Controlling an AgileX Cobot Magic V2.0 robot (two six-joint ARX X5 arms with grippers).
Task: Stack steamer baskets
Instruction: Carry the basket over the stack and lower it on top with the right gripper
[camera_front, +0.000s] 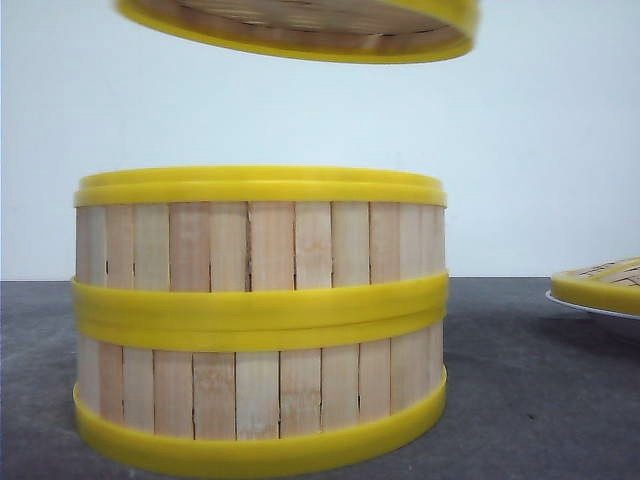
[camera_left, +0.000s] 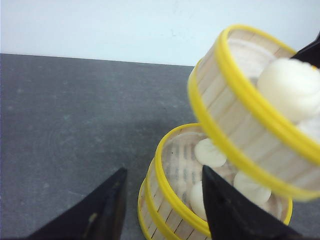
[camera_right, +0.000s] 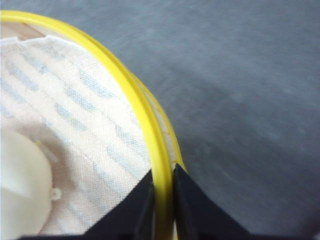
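While two steamer baskets stand stacked on the dark table in the front view, a third basket hangs in the air above them, its underside showing at the top edge and well clear of the stack's upper rim. At the right edge a yellow-rimmed lid rests on a white plate. No claw shows in this view.

From the left wrist view, the left claw stands with fingers apart and empty, one finger dark against the stack's near wall; contact cannot be judged. The lifted basket is tilted and holds white buns. The top basket of the stack lies open below and also carries buns.

From the right wrist view, the right claw is clamped on the yellow rim of the carried basket, one finger inside the wall and one outside. A cloth liner and a bun lie inside.

Judgement: the step in hand is carrying the third basket over the stack. The next move calls for levelling it, centring its bottom band over the rim below, lowering until seated, then releasing. A tilted descent risks catching the rim or shifting the buns.
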